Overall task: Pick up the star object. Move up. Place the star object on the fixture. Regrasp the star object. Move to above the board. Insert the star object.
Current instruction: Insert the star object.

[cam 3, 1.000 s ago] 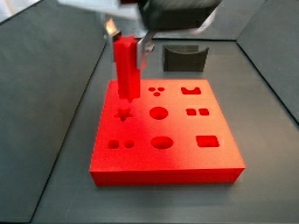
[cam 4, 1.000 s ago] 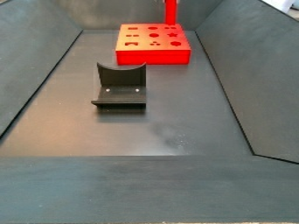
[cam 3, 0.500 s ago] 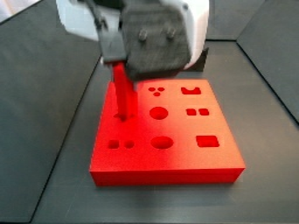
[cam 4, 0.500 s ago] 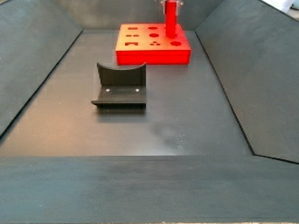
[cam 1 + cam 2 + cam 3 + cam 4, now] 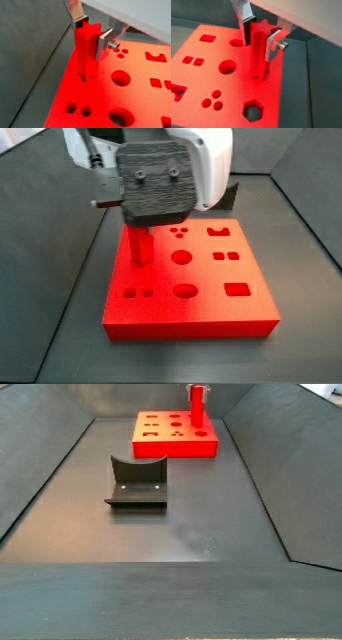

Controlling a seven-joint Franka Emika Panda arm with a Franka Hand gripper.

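Wrist views showed gripper (image 5: 93, 31) clamped on upper part of star peg (image 5: 85, 52), silver fingers (image 5: 274, 44) on opposite sides, peg upright. Peg's lower end stood in board (image 5: 100, 100), at star hole, partly entered. Side view: gripper (image 5: 139, 223) low over board (image 5: 201, 308), left side. Fixture (image 5: 136, 484) empty, well apart from board.

Judgement: insertion step under way. Best done by pushing straight down, slow, peg kept vertical, star points aligned with hole; release only once seated. Risk: tilt jamming peg.
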